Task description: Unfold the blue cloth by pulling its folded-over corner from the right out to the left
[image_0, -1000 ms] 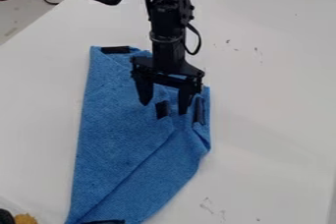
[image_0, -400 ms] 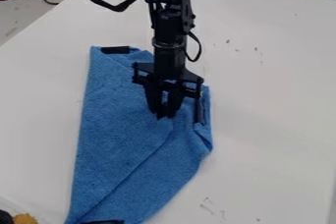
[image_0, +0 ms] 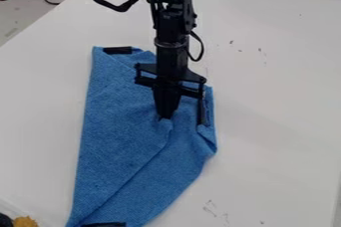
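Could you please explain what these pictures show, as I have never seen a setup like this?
The machine is a black robot arm, coming in from the top edge. A fixed camera looks down at it at a slant. Beneath it, a blue cloth lies partly folded on a white table, with black strips near its edges. The arm's two jaws point down and are closed together, seemingly pinching a small fold near the cloth's right side. At the lower left corner is something orange-yellow, too cut off to identify.

The folded blue cloth point(image_0: 123, 136) lies flat, its edge seemingly wrinkled.
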